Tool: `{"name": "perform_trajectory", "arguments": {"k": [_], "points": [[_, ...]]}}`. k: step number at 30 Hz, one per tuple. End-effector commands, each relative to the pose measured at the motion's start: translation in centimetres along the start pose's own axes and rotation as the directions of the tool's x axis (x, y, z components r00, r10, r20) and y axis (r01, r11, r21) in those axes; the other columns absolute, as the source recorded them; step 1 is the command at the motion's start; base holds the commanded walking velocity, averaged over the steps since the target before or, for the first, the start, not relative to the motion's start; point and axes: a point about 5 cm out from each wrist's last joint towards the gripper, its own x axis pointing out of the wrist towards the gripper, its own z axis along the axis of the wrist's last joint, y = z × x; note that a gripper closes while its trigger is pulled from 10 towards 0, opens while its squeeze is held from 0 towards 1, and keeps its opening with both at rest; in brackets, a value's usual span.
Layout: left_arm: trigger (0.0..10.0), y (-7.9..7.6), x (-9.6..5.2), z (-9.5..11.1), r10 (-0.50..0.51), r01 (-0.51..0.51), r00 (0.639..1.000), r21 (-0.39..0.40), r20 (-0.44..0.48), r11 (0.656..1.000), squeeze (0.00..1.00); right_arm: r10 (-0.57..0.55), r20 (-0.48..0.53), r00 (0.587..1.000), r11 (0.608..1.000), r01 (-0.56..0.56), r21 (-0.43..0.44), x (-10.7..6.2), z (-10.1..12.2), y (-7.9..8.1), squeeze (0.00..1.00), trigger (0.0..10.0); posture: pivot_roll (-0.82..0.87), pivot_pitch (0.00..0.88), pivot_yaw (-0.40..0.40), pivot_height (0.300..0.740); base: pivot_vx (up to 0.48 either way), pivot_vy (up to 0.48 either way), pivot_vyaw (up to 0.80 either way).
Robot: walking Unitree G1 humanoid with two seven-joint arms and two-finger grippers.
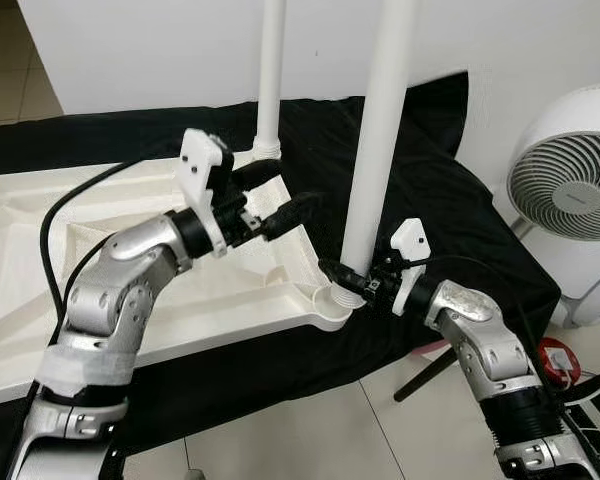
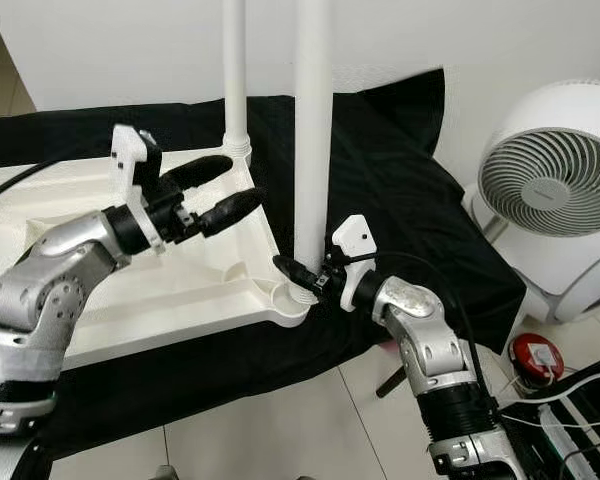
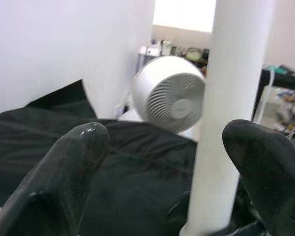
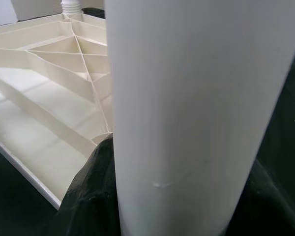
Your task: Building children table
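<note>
Count on inspection: one white tabletop [image 1: 100, 260] lying underside up, two white legs [image 1: 380, 130] [image 1: 270, 70], one standing upright in a corner socket and one held at another, one black cloth [image 1: 450, 230], one white fan [image 1: 570, 190], two grippers [image 1: 298, 205] [image 1: 332, 270].

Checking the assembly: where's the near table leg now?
The near table leg is held upright at the tabletop's near corner socket, right gripper at its base.

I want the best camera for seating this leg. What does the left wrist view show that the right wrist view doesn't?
Left wrist view alone: the white fan and the left gripper, fingers apart, the near table leg between them. Right wrist view alone: the ribbed underside of the tabletop and the far leg's base. Both: that near leg and the black cloth.
</note>
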Motion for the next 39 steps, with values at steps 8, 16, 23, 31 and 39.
{"name": "perform_trajectory", "arguments": {"k": [8, 16, 23, 31, 39], "points": [[10.0, -2.0, 2.1, 2.5, -0.259, 0.264, 0.962, -0.046, 0.079, 0.964, 0.00, 0.027, -0.028, 0.999, 0.999, -0.028, -0.039, 0.6, 0.4, -0.9, 0.00, 10.0, 0.00, 0.000, -0.080, 0.740, 0.000, 0.000, 0.00], [10.0, -1.8, 3.5, 2.1, -0.276, 0.278, 0.960, -0.048, 0.045, 0.959, 0.00, 0.044, -0.050, 0.998, 0.997, -0.047, -0.062, 0.9, 0.5, -1.2, 0.00, 10.0, -0.01, 0.000, -0.067, 0.740, 0.000, 0.000, 0.00], [10.0, -1.0, 4.8, 1.9, -0.204, 0.205, 0.979, -0.041, 0.012, 0.978, 0.00, 0.053, -0.066, 0.996, 0.995, -0.058, -0.086, 1.3, 0.5, -1.3, 0.00, 10.0, -0.02, 0.000, -0.055, 0.740, 0.000, 0.000, 0.00], [10.0, 0.8, 6.1, 2.9, -0.105, 0.104, 0.994, -0.053, -0.006, 0.993, 0.00, 0.053, -0.088, 0.995, 0.993, -0.062, -0.098, 1.6, 0.2, -1.5, 0.00, 10.0, -0.02, 0.000, -0.038, 0.740, 0.000, 0.000, 0.00], [0.0, 1.6, 6.6, 2.9, -0.090, 0.087, 0.994, -0.039, -0.063, 0.995, 0.00, 0.019, -0.091, 0.996, 0.994, -0.028, -0.102, 1.8, 0.0, -1.9, 0.00, 10.0, -0.02, 0.000, -0.014, 0.740, 0.000, 0.000, 0.00]]}}
